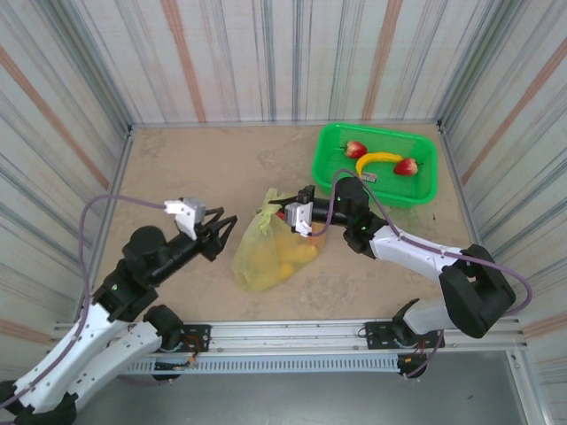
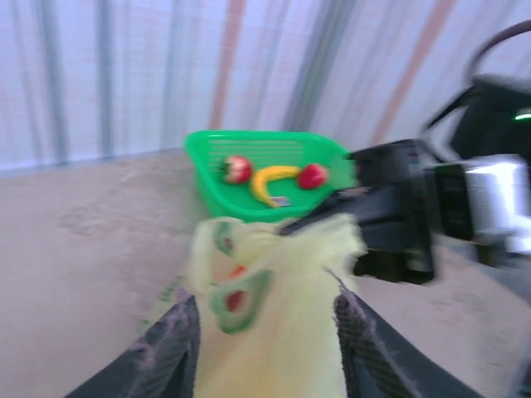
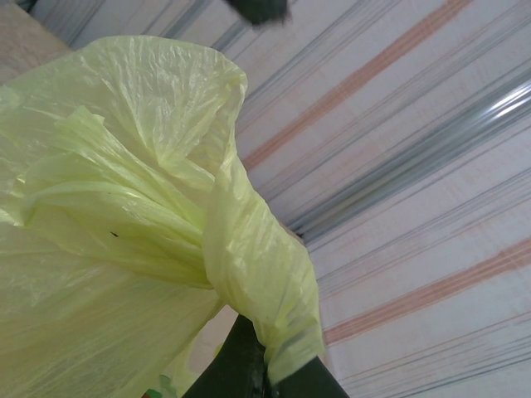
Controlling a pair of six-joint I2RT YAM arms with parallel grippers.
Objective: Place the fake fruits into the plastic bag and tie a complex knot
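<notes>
The plastic bag (image 1: 266,248) lies mid-table, yellow-green and translucent, with orange and yellow fake fruits (image 1: 294,254) showing through it. My right gripper (image 1: 287,212) is shut on a handle strip at the bag's top. In the right wrist view that strip wraps round the bunched neck as a loose knot (image 3: 220,249) and ends pinched in my right gripper (image 3: 270,369). My left gripper (image 1: 229,235) is open at the bag's left side. In the blurred left wrist view the avocado-printed bag (image 2: 274,307) fills the gap of my left gripper (image 2: 265,332).
A bright green basket (image 1: 330,168) stands at the back right with two apples (image 1: 355,149) (image 1: 407,166) and a banana (image 1: 379,160). The basket (image 2: 203,166) also shows behind the bag in the left wrist view. Striped walls enclose the table on three sides.
</notes>
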